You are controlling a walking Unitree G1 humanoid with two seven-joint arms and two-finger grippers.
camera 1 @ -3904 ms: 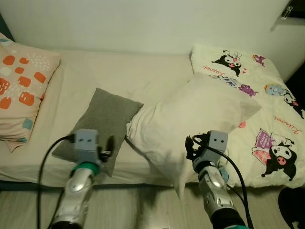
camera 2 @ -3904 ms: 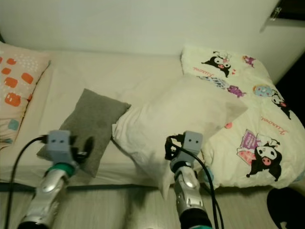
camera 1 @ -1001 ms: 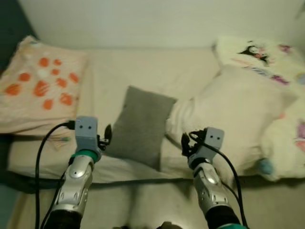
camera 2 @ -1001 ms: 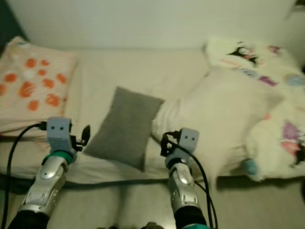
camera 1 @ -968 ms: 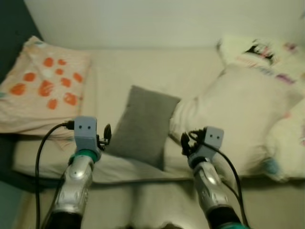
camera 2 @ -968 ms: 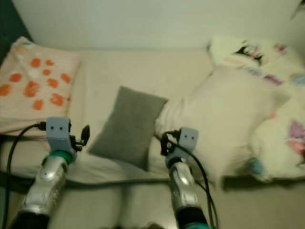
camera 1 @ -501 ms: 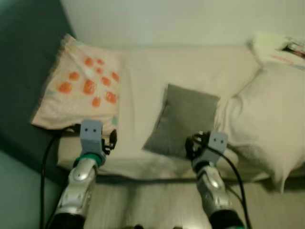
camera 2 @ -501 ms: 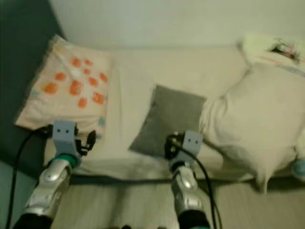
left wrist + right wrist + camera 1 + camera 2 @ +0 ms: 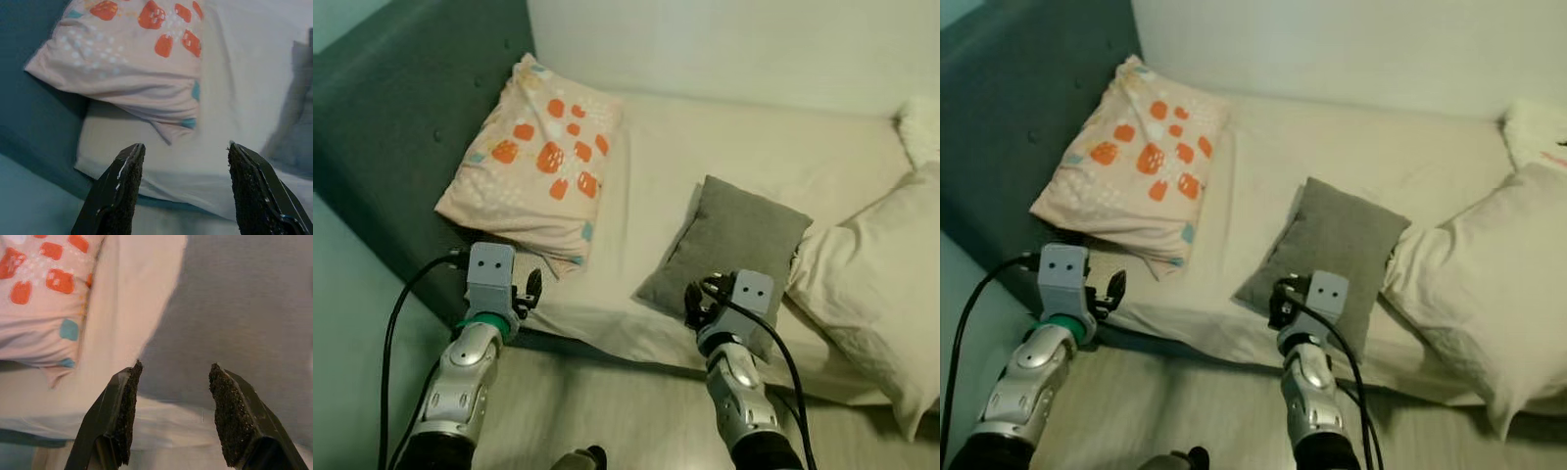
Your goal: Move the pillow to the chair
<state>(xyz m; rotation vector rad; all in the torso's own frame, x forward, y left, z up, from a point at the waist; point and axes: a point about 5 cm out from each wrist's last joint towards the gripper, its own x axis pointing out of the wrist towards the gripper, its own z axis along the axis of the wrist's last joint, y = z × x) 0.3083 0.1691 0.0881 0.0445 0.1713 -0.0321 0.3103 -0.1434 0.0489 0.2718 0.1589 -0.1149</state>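
Left eye view looks down on a cream bed (image 9: 783,166) set against a dark teal headboard (image 9: 401,127), with three pillows on it: an orange-patterned pillow (image 9: 533,166) leaning at the head, a grey pillow (image 9: 734,250) lying flat near the front edge, and a large cream pillow (image 9: 876,294) to the right. Which one the task means is unclear, and no chair is visible. The right gripper (image 9: 171,418) hovers at the grey pillow's near edge, jaws spread wide and empty, carried past it as the whole robot moves along the bed. The left gripper (image 9: 181,191) moves along too, equally wide, before the mattress edge below the patterned pillow, holding nothing.
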